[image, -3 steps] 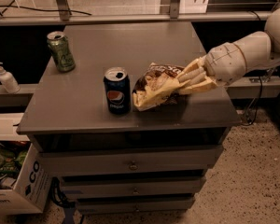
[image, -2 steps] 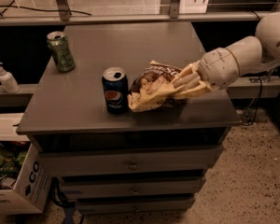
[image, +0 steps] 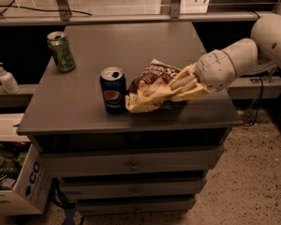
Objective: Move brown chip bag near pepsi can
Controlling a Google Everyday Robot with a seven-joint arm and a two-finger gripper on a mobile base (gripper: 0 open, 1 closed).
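The brown chip bag (image: 152,81) is seen as wrinkled, shiny foil. The pepsi can (image: 113,90) at its 9 o'clock is made of glossy metal. The gripper (image: 174,87), opening at the bag's 3 o'clock side, is of smooth pale plastic. The table (image: 84,111) is finished matt grey.

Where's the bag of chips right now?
The chip bag lies near the front of the table, just to the right of the blue soda can in the camera view. The pincer is letting go of it on the right.

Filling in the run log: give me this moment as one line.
end effector: letting go of chip bag | chip bag: just right of pepsi can | green can: back left of table
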